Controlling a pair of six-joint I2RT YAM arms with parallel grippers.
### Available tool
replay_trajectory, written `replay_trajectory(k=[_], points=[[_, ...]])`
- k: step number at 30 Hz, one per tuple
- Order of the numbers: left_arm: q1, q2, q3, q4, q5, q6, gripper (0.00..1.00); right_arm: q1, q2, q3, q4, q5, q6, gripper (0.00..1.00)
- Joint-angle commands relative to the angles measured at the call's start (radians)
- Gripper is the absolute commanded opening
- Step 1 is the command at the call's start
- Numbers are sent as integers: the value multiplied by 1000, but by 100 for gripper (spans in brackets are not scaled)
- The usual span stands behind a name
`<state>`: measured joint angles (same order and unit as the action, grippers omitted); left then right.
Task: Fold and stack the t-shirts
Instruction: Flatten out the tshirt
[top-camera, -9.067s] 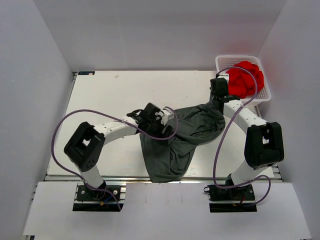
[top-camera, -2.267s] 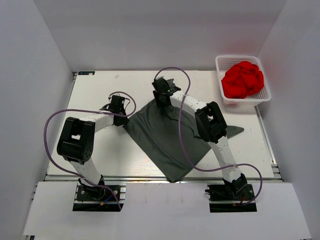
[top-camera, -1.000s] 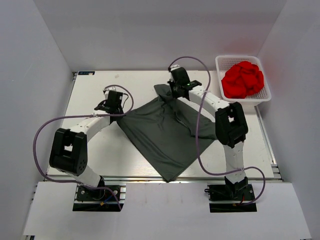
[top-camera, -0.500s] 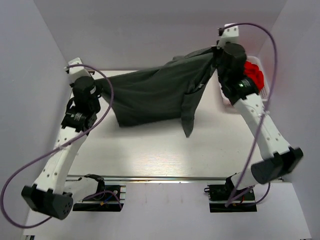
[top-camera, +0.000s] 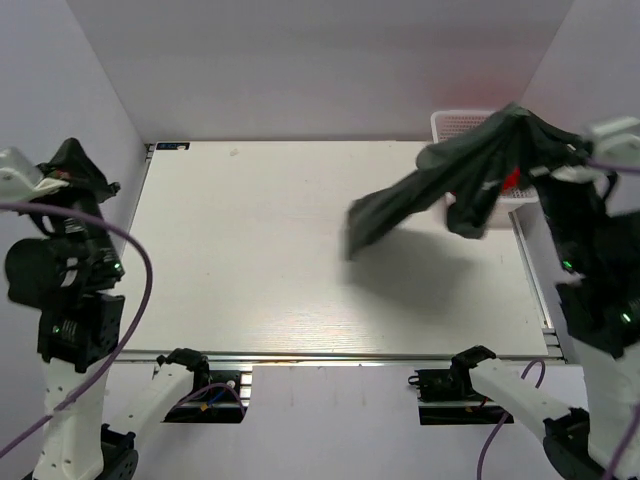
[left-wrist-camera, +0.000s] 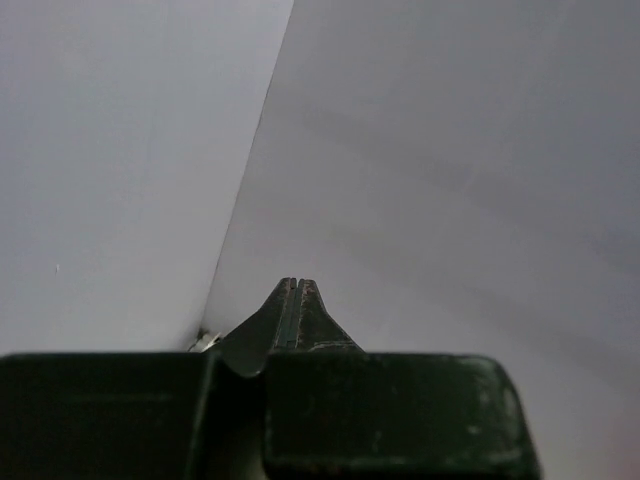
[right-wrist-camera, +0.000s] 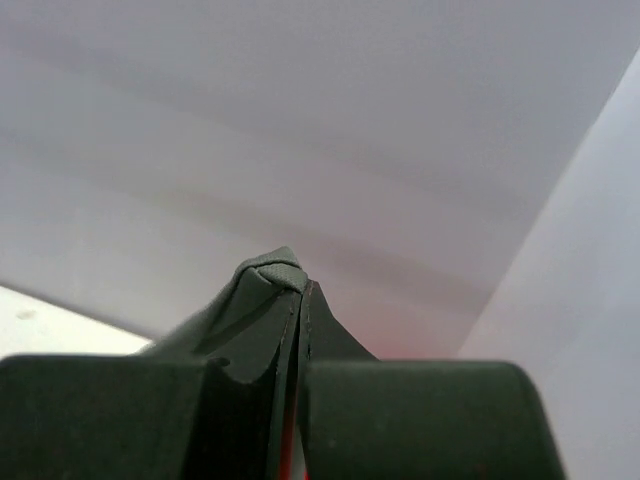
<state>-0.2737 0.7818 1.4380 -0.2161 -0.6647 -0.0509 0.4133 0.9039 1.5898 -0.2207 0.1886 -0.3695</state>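
Observation:
One dark grey t-shirt hangs in the air over the table's right side, bunched at the top and trailing down to the left, off the table. My right gripper is shut on a fold of that t-shirt, which pokes out at the fingertips. The top view shows the right arm raised high at the right edge, its jaws hidden by the cloth. My left gripper is shut with nothing between its fingers. It is raised high at the far left, pointing at the white wall.
A white basket stands at the back right corner, mostly hidden behind the hanging shirt, with a bit of red cloth showing. The white table lies below. White walls close in on the left, back and right.
Half a second ago both grippers held the shirt stretched between them. It has come out of the left gripper and swung right, hanging from the right gripper alone. Both arms rose and moved apart.

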Motion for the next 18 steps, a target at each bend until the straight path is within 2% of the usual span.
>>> replay_trajectory(k=[1, 2, 5, 8, 10, 11, 12, 14, 17, 18], points=[[4, -19, 38, -8, 89, 52, 0, -2, -80, 59, -50, -170, -31, 0], [4, -19, 38, -8, 120, 42, 0, -2, -88, 87, -93, -220, -10, 0], [4, -19, -27, -19, 256, -9, 0, -1, -83, 53, -126, -221, 38, 0], [4, 39, -63, -39, 310, -64, 0, -4, 14, 32, -146, -212, 81, 0], [4, 89, -102, -51, 319, -92, 0, -2, 68, 71, -173, -327, 105, 0], [4, 105, -117, -51, 320, -107, 0, -2, 158, 135, -212, -371, 118, 0], [4, 129, -149, -51, 320, -128, 0, 1, 190, 157, -221, -503, 139, 0], [4, 151, -204, -51, 330, -141, 0, 1, 303, 232, -233, -643, 161, 0], [4, 191, -254, -63, 321, -173, 0, 5, 416, 294, -186, -715, 211, 0], [4, 200, -254, -63, 298, -182, 0, 4, 432, 320, -162, -786, 228, 0]])
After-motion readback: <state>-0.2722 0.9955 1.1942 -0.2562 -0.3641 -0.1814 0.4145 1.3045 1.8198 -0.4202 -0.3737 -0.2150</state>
